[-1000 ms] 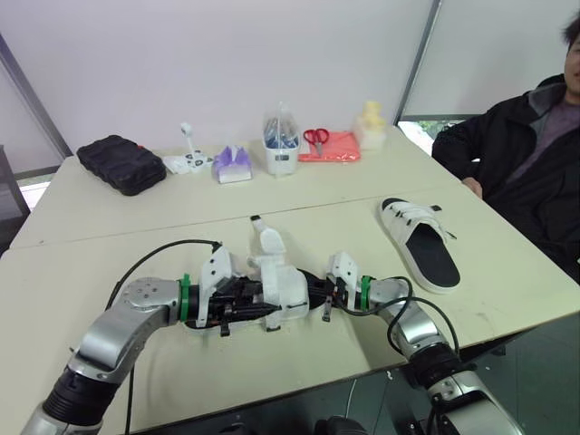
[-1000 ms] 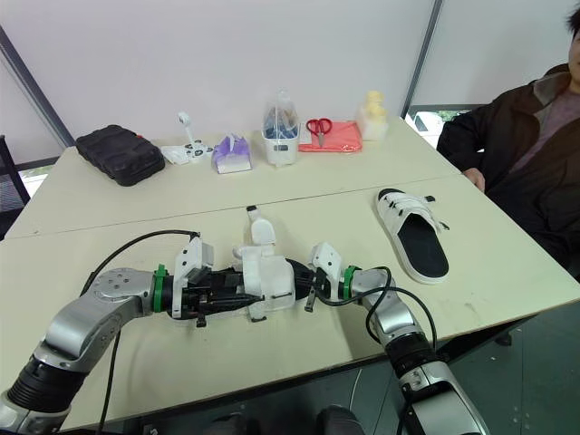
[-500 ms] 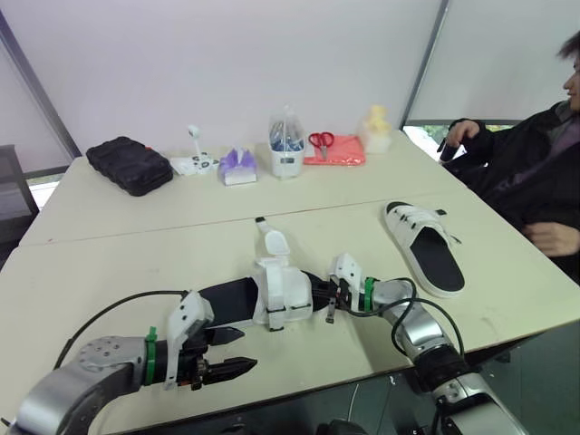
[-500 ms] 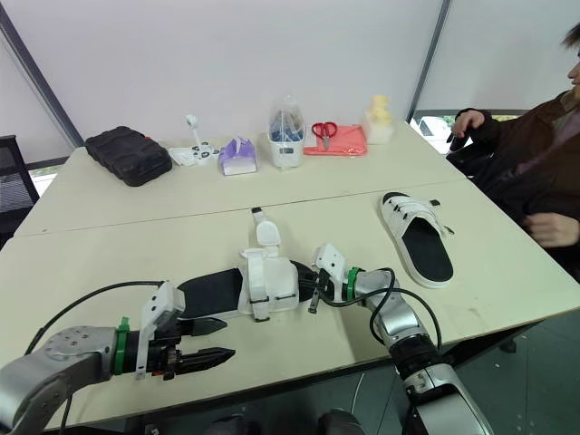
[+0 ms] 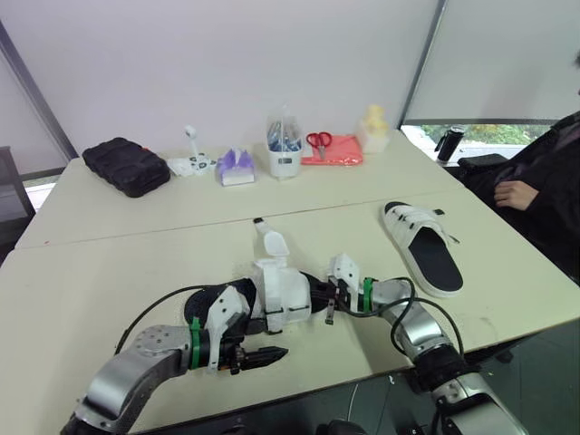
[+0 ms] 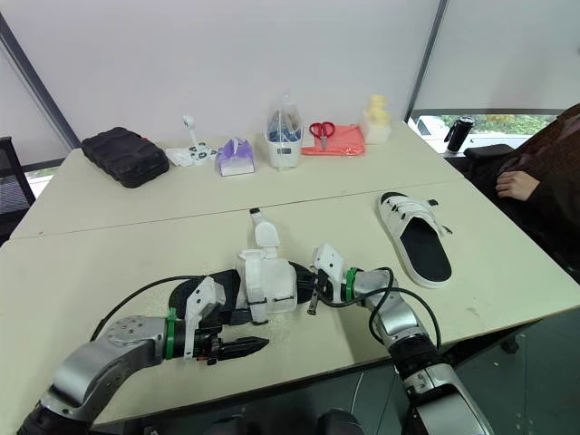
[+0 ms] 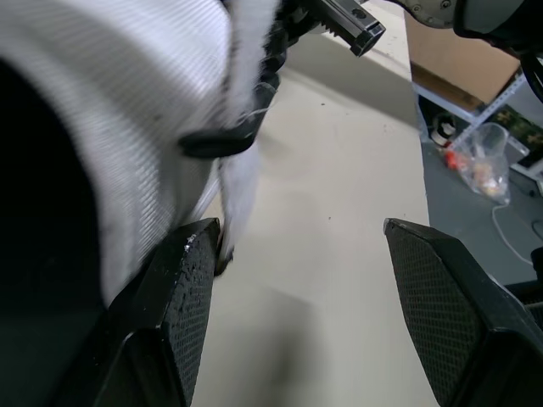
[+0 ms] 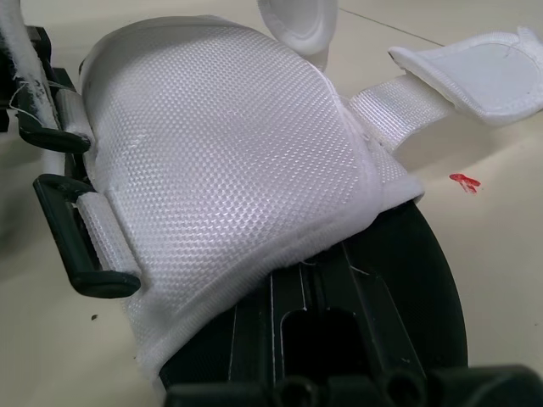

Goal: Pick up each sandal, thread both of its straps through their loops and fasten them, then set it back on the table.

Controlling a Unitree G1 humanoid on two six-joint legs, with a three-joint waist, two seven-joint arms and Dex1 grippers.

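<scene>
Left gripper (image 5: 275, 353) is moving back in from the table's (image 5: 91, 272) near-left corner. Its fingers (image 7: 441, 297) are standing wide apart, holding nothing, alongside the sandal (image 5: 283, 290). That sandal is lying near the front edge, with the right gripper (image 5: 326, 304) meeting its strapped end.

One sandal (image 5: 281, 290) lay on the surface (image 5: 82, 272) at the frame's centre. The left claw (image 5: 272, 353) sat just below it, toward the lower left, and the right claw (image 5: 317, 293) was at its right end. A second sandal (image 5: 423, 246) lay well apart, right of centre. Across the upper frame, left to right, stood a case (image 5: 125, 164), a tissue pack (image 5: 234, 167), a tub (image 5: 284, 152), and scissors (image 5: 316, 139) on a cloth (image 5: 337, 150).
</scene>
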